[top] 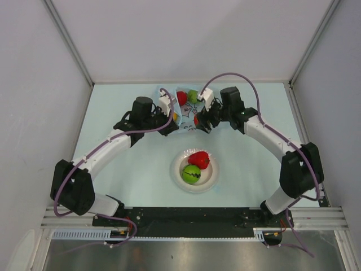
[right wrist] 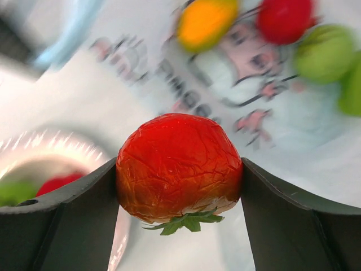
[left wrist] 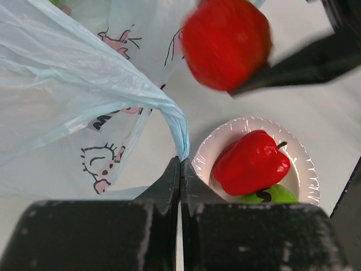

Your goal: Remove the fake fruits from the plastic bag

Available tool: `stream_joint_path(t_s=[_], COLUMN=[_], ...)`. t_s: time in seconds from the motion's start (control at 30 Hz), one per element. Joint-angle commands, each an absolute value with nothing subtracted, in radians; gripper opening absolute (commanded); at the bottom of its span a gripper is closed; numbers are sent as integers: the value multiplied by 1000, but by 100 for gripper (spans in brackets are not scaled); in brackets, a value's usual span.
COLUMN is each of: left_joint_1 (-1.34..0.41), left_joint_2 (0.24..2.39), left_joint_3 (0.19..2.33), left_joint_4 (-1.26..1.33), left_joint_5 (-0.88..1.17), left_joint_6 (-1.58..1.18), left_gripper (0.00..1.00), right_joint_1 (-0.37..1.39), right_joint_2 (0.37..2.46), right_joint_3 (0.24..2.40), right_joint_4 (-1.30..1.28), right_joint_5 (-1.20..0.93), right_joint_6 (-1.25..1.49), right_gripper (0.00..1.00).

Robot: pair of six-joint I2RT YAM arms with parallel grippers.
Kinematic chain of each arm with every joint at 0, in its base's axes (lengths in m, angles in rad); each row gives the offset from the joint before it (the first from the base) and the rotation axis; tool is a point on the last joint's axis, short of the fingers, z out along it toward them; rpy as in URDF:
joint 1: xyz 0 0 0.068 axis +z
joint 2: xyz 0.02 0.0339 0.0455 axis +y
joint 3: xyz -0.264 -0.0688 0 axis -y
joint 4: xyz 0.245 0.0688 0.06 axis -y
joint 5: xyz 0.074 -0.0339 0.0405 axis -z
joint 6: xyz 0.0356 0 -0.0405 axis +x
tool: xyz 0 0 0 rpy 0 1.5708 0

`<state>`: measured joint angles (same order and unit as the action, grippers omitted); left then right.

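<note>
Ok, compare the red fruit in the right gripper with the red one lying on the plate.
The gripped fruit is round with a green leafy cap; the plate fruit is lobed with a dark stem. The gripped fruit's skin looks crinkled, the plate fruit's smooth. The gripped fruit is clamped in the right gripper, the plate fruit rests on the white plate. Both are glossy red.

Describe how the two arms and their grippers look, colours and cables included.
Both arms, left arm and right arm, have white links between chunky black joints, each trailed by a purple cable. A white block sits at each wrist. The left gripper and right gripper have matte black, wedge-shaped fingers.
</note>
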<state>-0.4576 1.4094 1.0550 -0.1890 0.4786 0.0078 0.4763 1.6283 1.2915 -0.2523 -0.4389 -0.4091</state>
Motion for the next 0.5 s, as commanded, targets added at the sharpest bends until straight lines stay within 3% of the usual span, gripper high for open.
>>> stream_joint_path(t_s=[0.0, 0.2, 0.47], left_joint_1=[-456, -460, -472], left_joint_2=[1407, 1408, 1414], left_joint_3=[1060, 1051, 1029], left_joint_4=[-143, -132, -127], left_joint_5=[494, 500, 503], left_joint_6=[6, -21, -31], left_gripper=[1, 0, 0], right_joint_1=[526, 577, 600], right_joint_2=[1456, 1278, 1138], right_joint_3=[1166, 999, 821], right_joint_4=[-391, -544, -571], right_joint_5=[-584, -607, -606], right_joint_6=[-610, -894, -992], right_gripper=[35, 35, 36])
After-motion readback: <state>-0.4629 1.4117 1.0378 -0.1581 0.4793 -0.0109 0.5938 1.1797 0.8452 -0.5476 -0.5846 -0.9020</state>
